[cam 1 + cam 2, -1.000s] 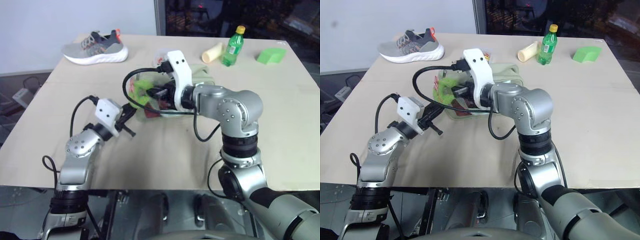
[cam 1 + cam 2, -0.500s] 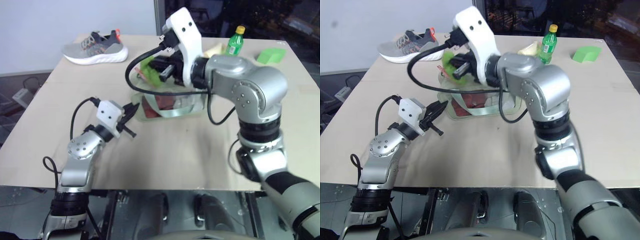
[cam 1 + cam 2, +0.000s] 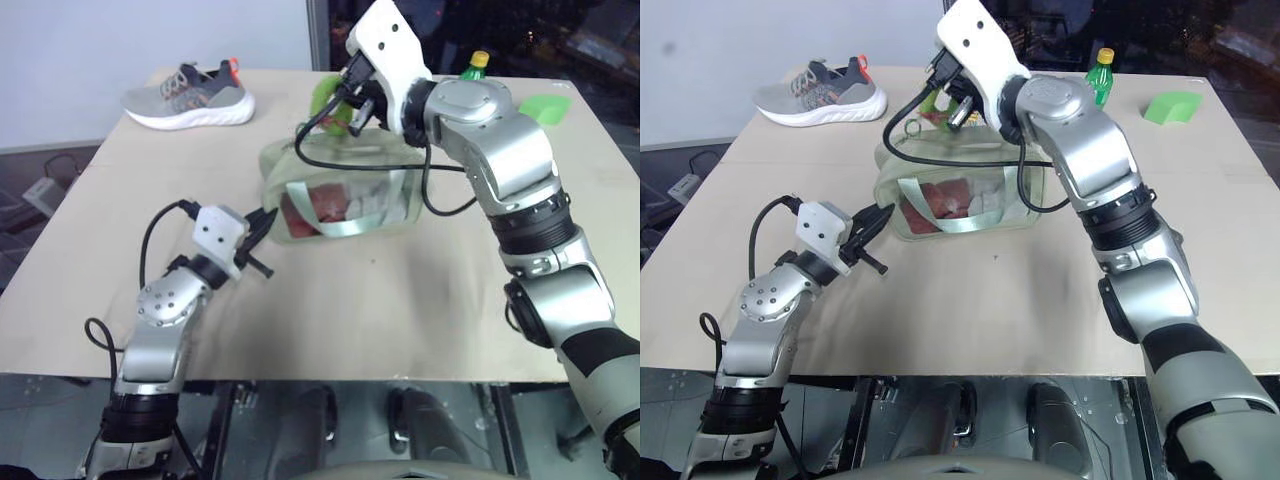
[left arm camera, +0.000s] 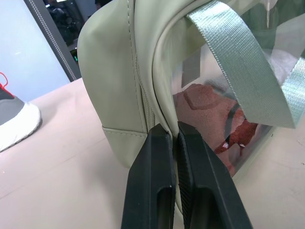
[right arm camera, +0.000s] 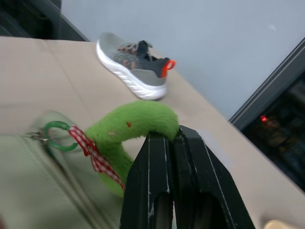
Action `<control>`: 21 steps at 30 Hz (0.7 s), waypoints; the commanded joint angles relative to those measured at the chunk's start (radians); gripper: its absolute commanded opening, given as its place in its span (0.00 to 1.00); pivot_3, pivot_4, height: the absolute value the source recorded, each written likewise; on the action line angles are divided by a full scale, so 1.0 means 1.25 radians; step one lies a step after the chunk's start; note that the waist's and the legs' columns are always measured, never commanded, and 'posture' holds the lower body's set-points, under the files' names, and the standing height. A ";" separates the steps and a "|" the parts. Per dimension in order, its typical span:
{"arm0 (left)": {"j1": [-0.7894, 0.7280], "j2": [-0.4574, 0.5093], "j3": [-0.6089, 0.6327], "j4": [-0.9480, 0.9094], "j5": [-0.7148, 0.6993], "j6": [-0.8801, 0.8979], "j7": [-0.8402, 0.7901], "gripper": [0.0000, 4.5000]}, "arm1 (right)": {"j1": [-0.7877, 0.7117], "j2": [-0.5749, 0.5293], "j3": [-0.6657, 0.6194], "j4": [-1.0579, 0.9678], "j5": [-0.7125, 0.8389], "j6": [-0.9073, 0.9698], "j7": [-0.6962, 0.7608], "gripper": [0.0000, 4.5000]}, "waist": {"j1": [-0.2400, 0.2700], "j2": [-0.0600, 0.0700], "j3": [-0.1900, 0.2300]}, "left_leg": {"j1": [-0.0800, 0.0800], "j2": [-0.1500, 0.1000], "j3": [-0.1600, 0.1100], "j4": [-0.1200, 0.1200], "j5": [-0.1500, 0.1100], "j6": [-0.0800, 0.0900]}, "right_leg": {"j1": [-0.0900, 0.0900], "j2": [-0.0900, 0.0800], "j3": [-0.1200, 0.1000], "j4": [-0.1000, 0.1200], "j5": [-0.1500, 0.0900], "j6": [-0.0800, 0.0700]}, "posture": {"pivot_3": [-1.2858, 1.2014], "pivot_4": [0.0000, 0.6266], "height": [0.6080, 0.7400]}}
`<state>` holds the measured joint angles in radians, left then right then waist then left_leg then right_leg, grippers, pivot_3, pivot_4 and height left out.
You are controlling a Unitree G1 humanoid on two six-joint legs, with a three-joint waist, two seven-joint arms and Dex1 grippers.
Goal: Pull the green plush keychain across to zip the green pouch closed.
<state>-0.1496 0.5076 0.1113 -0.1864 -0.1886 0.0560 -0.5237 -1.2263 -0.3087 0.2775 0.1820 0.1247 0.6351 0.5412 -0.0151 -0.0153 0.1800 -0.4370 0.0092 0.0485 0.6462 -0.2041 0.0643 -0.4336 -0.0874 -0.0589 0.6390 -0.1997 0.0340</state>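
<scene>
A wide beige table (image 3: 420, 300) carries everything. Near its middle, a little toward the far edge, stands the green pouch (image 3: 335, 195): a pale sage fabric bag with a clear plastic window, red contents showing through, and light green webbing straps draped across the front.

At the pouch's top, on the side nearer the far edge, sits the green plush keychain (image 5: 131, 126), a bright lime fuzzy curved ring with a red-and-white checked ribbon and a small green metal loop that joins it to the zipper. The right gripper (image 5: 172, 138) is closed on the plush, its two black fingers pinching the fuzzy ring and holding it above the pouch's top.

The left gripper (image 4: 173, 136) is pressed shut against the pouch's near left end, its fingertips meeting at the seam where the fabric side joins the clear window.

A grey and white shoe (image 3: 190, 95) lies at the far left corner. A green bottle (image 3: 1100, 72) with a yellow cap stands near the far edge, and a bright green wedge block (image 3: 1173, 106) lies toward the far right corner.

Compared with a second ago, the right arm has lifted the keychain higher and farther toward the far edge, so the pouch's window is now uncovered; the left gripper has stayed put.
</scene>
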 commanded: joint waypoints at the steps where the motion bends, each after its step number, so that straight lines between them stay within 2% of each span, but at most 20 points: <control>1: 0.040 -0.006 0.014 0.017 0.004 0.048 0.022 0.00 | -0.029 -0.064 -0.039 0.011 -0.071 -0.083 -0.025 0.01 | 0.000 0.000 0.000 | 0.000 0.000 0.000 0.000 0.000 0.000 | 0.000 0.000 0.000 0.000 0.000 0.000 | 0.52 0.24 1.00; 5: 0.045 -0.018 0.024 0.014 -0.002 0.067 0.042 0.00 | 0.003 -0.122 -0.043 0.047 -0.112 -0.145 -0.043 0.01 | 0.002 0.000 0.000 | 0.000 0.000 0.000 -0.001 0.000 0.000 | 0.000 0.000 0.000 -0.001 0.000 0.001 | 0.52 0.24 1.00; 11: 0.046 -0.023 0.048 0.013 -0.017 0.087 0.063 0.00 | 0.084 -0.204 -0.091 0.049 -0.128 -0.162 -0.066 0.01 | 0.003 0.000 0.000 | 0.000 0.000 0.000 -0.001 0.000 0.000 | 0.000 0.000 0.000 -0.002 0.000 0.001 | 0.52 0.24 1.00; 17: 0.043 -0.015 0.064 0.020 -0.028 0.094 0.063 0.00 | 0.187 -0.230 -0.137 0.056 -0.148 -0.168 -0.108 0.01 | -0.004 0.000 0.000 | 0.003 0.001 0.002 -0.004 0.000 0.000 | 0.000 0.001 0.002 -0.001 0.000 0.001 | 0.52 0.24 1.00; 21: 0.031 -0.019 0.065 0.025 -0.034 0.101 0.069 0.00 | 0.272 -0.216 -0.120 0.151 -0.173 -0.226 -0.154 0.01 | -0.004 0.000 0.000 | 0.003 0.002 0.003 -0.003 0.000 0.000 | 0.000 0.002 0.003 -0.001 0.000 0.001 | 0.52 0.24 1.00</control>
<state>-0.1374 0.4751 0.1476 -0.2034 -0.2390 0.1468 -0.4630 -0.9244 -0.5578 0.1811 0.2959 -0.0442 0.3842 0.4173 -0.0200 -0.0157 0.1797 -0.4325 0.0111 0.0525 0.6422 -0.2038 0.0644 -0.4325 -0.0848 -0.0553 0.6382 -0.1992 0.0351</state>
